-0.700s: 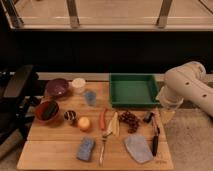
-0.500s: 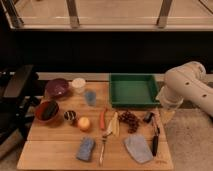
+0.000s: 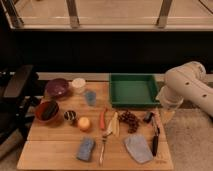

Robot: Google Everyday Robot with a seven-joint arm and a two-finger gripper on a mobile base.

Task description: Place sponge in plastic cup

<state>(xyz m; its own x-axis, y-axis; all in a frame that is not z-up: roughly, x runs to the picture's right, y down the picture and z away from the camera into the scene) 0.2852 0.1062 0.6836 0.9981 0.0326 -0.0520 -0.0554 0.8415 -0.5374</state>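
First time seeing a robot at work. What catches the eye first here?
The bulky white robot arm at the right, its gripper hanging at the right edge of the wooden table. Next, the bright green tray at the back right, then the blue-grey sponge near the front edge, with the plastic cup farther back.

The sponge [image 3: 86, 149] lay left of the pad [image 3: 137, 148], the plastic cup [image 3: 90, 97] behind it beside the tray [image 3: 133, 90]; the gripper [image 3: 166, 113] hung seemingly past the table's [image 3: 50, 156] right edge.
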